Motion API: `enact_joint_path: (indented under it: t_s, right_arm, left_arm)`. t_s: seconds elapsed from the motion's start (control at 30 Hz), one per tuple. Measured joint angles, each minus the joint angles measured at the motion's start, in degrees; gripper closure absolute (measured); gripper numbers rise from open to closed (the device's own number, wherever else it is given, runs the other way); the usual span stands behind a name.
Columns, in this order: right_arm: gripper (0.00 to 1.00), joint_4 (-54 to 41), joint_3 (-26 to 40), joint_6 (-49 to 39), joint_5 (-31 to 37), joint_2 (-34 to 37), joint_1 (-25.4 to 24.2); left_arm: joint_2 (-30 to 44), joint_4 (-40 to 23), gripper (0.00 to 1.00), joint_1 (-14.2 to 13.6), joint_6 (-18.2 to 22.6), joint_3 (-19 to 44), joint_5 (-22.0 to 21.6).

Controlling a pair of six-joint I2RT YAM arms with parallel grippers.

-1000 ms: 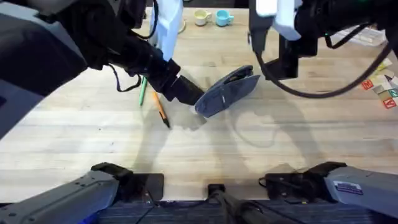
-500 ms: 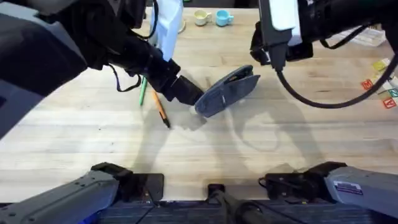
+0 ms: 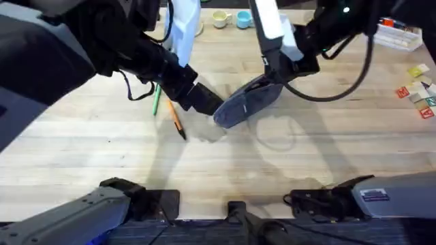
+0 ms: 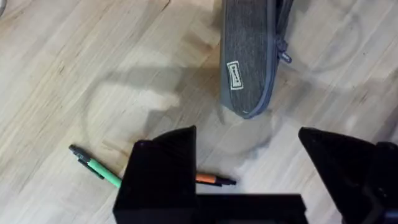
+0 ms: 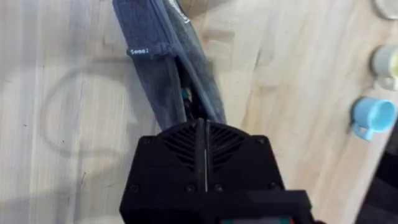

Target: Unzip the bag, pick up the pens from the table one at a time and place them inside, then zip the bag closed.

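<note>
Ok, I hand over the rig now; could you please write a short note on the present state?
Left gripper: jaws open, holding nothing, low beside one end of the bag.
Right gripper: jaws shut, at the bag's other end.
Bag: open along its top, something green inside.
Green pen and orange pen lie on the table.
Left to do: put both pens in, zip closed.

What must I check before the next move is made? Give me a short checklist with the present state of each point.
1. Bag unzipped: ok, a gap shows along its top in the right wrist view.
2. Left tool open and free: ok, apart from the bag.
3. Right tool holding the zipper pull: cannot tell; it is shut at the bag's top.
4. All pens inside: not ok; green pen and orange pen lie on the table.
5. Both pens separate for single picking: ok.
</note>
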Motion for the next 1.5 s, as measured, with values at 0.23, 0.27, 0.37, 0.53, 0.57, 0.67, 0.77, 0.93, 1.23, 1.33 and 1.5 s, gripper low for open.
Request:
enact_joint_path:
  t_s: [0.23,0.27,0.37,0.53,0.57,0.67,0.77,0.93,1.23,1.33,1.5]
  right_arm:
    - [0.969,0.3,0.0,0.0,0.0,4.7,0.0]
    - [0.969,0.3,0.0,0.0,0.0,5.2,0.0]
    - [0.969,0.5,0.0,0.0,0.0,6.9,0.0]
    - [0.971,2.0,0.0,0.0,0.0,9.7,0.0]
    - [0.970,2.2,0.0,0.0,0.0,10.2,0.0]
    - [0.970,3.0,0.0,0.0,0.0,11.0,0.0]
    - [0.970,3.4,0.0,0.0,0.0,11.2,0.0]
    - [0.626,3.6,0.0,0.0,0.0,11.2,0.0]
    - [0.006,3.7,0.0,-0.2,0.0,11.2,0.0]
    - [0.006,3.7,0.0,-0.2,0.0,11.2,0.0]
    - [0.006,3.0,0.1,-0.2,0.0,11.2,0.0]
  left_arm:
    - [0.0,0.0,0.008,0.0,0.0,0.0,0.0]
    - [0.0,0.0,0.008,0.0,0.0,0.0,0.0]
    - [0.0,0.0,0.008,0.0,0.0,0.0,0.0]
    - [0.0,0.0,0.006,0.0,0.0,0.0,0.0]
    - [0.0,0.0,0.007,0.0,0.0,0.0,0.0]
    - [0.0,0.0,0.007,0.0,0.0,0.0,0.0]
    - [0.0,0.0,0.007,0.0,0.0,0.0,0.0]
    - [0.0,0.0,0.007,0.0,0.0,0.0,0.0]
    - [0.0,0.0,0.008,0.0,0.0,0.0,0.0]
    - [0.0,0.0,0.008,0.0,0.0,0.0,0.0]
    - [0.0,0.0,0.008,0.0,-0.1,0.0,-0.7]
